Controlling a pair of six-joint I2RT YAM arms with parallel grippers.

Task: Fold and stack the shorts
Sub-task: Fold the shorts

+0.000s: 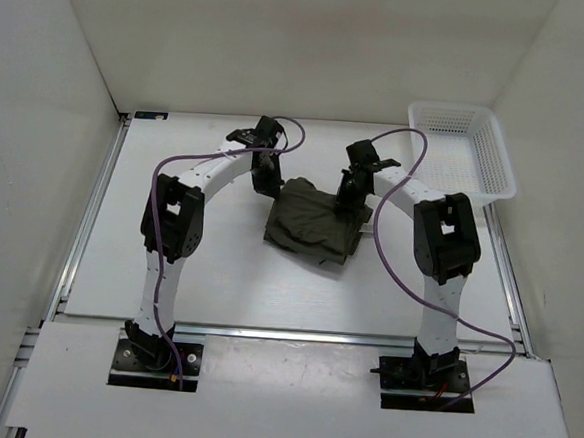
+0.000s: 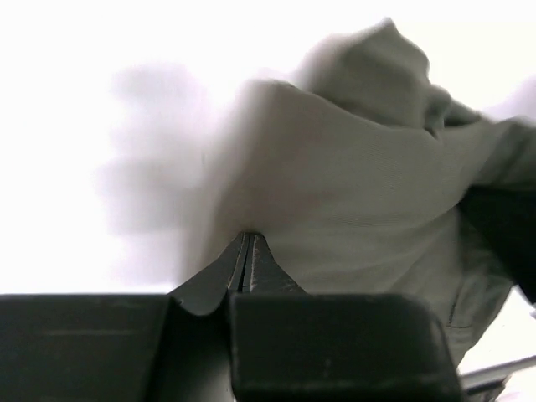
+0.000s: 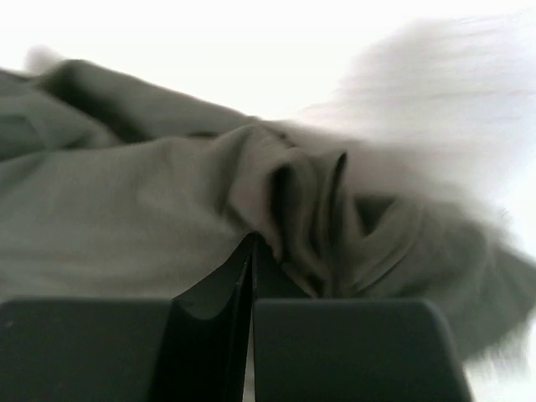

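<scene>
The left gripper (image 2: pixel 248 237) has its jaws pressed together, the tips meeting right at the far edge of the olive-green shorts (image 2: pixel 360 209), and a bit of that cloth edge seems pinched between them. The right gripper (image 3: pixel 251 239) is likewise closed tight, its tips set against a bunched fold of the same fabric; whether any cloth sits between them I cannot tell, as the wrist view is blurred. Both grippers point down at the far side of the garment, the left one at the corner farther from the white basket (image 1: pixel 463 149), the right one at the corner closer to it. The shorts lie in a crumpled, roughly square heap on the white bench (image 1: pixel 219 264), left of the basket and nearer the arm bases than it, well apart from it. The basket stands at the far right corner of the bench. Purple cables (image 1: pixel 390 251) loop along both arms.
</scene>
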